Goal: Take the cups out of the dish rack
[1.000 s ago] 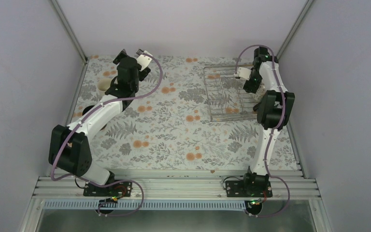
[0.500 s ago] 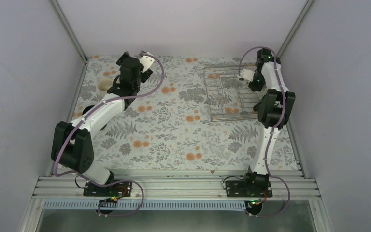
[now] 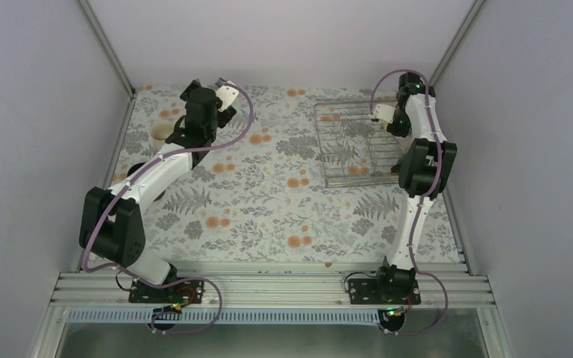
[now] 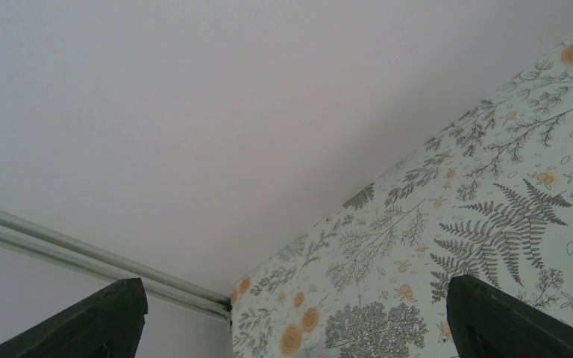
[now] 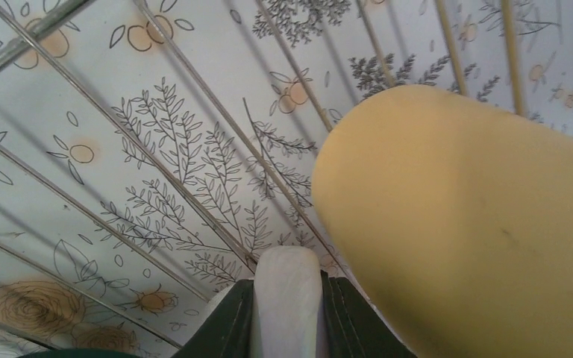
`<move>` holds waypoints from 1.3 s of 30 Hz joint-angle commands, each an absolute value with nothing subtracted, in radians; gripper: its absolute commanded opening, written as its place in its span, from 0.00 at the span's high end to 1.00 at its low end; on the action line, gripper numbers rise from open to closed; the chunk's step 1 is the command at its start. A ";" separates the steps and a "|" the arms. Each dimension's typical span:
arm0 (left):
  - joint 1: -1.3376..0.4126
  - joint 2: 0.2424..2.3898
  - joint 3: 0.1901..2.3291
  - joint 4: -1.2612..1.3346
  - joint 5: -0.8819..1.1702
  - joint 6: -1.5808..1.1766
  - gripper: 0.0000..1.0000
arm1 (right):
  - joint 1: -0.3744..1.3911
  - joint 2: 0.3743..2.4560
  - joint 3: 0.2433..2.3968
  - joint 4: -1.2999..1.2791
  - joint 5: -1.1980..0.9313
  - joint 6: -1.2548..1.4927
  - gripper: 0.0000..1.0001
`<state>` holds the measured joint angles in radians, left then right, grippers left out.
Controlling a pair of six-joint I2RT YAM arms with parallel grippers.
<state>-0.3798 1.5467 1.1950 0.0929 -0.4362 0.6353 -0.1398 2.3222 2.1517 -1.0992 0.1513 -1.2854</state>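
Item: white-handled mug (image 5: 462, 224), in dish rack (image 3: 320, 142), far right of surface (image 3: 268, 209) | right claw (image 5: 287, 313): pinched shut on its pale handle (image 5: 287, 268) | left claw (image 4: 298, 317): wide open, empty | risk: mug likely swivels on the thin grip, snags wires (image 5: 186, 82), drags rack or drops.

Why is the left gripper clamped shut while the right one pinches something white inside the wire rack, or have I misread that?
One thing is off: the left gripper is wide open, not clamped shut; the left wrist view shows its fingertips far apart. The right gripper does pinch a white piece, beside a pale yellow mug, inside the dish rack.
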 commanded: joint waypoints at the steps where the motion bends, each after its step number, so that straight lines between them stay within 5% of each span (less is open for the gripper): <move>1: -0.389 1.527 1.197 0.119 -0.413 0.622 0.00 | -0.146 2.272 2.221 -1.078 0.106 -1.261 0.96; 18: -0.402 1.561 1.196 0.128 -0.374 0.647 0.00 | -0.129 2.082 2.179 -1.056 -0.058 -1.205 0.96; 39: -0.402 1.584 1.228 0.083 -0.330 0.631 0.00 | -0.124 2.090 2.186 -1.204 -0.163 -1.197 0.96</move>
